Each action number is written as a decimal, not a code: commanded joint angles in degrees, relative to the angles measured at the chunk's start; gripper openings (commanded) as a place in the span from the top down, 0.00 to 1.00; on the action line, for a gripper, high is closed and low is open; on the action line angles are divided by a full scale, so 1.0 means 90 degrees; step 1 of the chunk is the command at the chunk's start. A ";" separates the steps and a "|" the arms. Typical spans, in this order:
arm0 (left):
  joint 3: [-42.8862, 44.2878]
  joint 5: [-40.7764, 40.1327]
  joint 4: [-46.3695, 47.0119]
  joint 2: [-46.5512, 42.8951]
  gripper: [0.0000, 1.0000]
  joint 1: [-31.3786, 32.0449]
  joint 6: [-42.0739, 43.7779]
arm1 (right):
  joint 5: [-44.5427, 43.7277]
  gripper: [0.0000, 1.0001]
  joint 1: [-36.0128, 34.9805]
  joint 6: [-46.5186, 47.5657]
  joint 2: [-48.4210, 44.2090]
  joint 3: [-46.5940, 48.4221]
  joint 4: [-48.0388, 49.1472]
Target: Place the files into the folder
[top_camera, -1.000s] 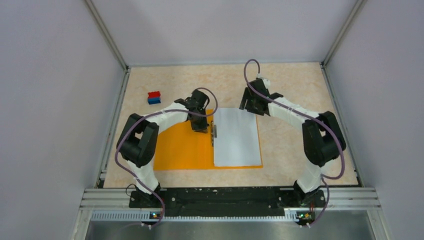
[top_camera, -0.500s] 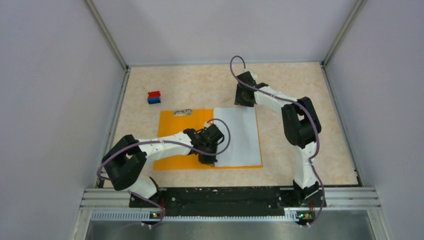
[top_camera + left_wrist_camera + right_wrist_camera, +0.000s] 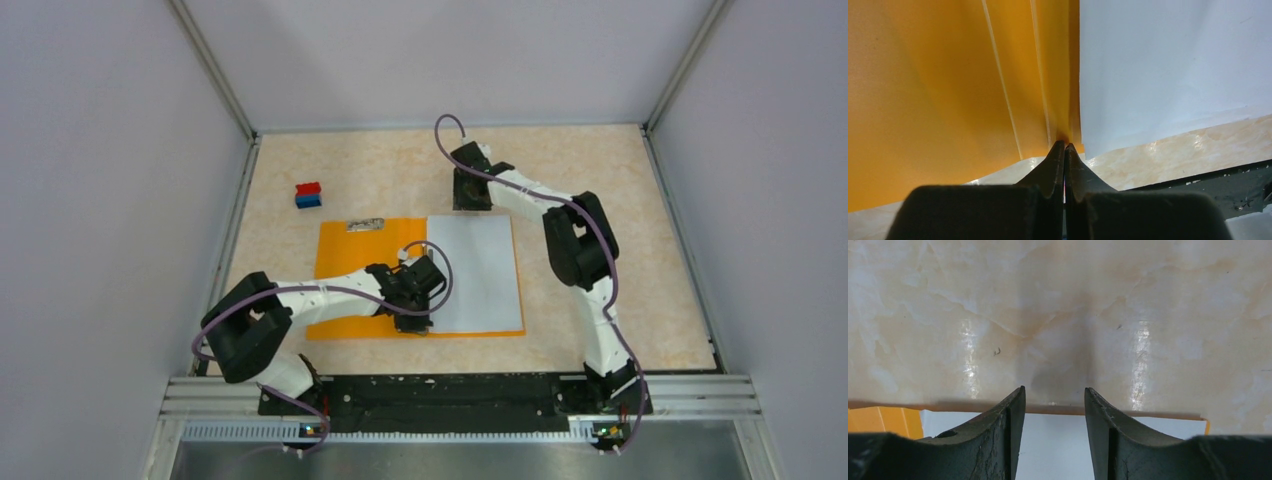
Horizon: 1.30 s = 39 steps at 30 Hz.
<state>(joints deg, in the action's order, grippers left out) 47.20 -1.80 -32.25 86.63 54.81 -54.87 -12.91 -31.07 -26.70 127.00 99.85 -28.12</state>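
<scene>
At the far left of the table [image 3: 620,190] sits one small red-and-blue block [image 3: 308,194], well apart from the work. Next comes the one orange folder [image 3: 355,275], lying open and flat, with a single small metal piece [image 3: 365,224] at its far edge. The left gripper [image 3: 1064,146] is down at the folder's near edge, right on the spine crease, its jaws pressed together. Whether they nip the orange edge cannot be told. To the right of the crease, the files [image 3: 478,270] lie squared on the folder's right leaf as one white stack; the number of sheets cannot be counted from here. Furthest right, the right gripper [image 3: 1054,390] is down at the table just beyond the far edge of the stack with its jaws parted, holding nothing. The sheets look to be in place already, so the step in hand is probably closing the cover. That calls for getting under the left leaf and swinging it over without dragging the paper.
</scene>
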 commanded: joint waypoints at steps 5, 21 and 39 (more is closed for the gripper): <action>-0.0039 -0.0157 0.0368 0.0228 1.00 0.0004 -0.0333 | -0.0197 0.53 -0.0290 0.0201 0.0142 0.0356 -0.0231; -0.0051 -0.0151 0.0418 0.0301 1.00 0.0004 -0.0366 | -0.0138 0.53 -0.0405 -0.0036 -0.0205 -0.0337 -0.0041; -0.0063 -0.0142 0.0429 0.0313 1.00 0.0002 -0.0341 | -0.0053 0.53 -0.0425 -0.0284 -0.0701 -0.0738 0.0147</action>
<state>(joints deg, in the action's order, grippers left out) 47.20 -2.15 -28.99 88.53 54.81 -57.58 -13.80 -33.95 -28.10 124.55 94.32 -26.65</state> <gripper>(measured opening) 0.010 0.467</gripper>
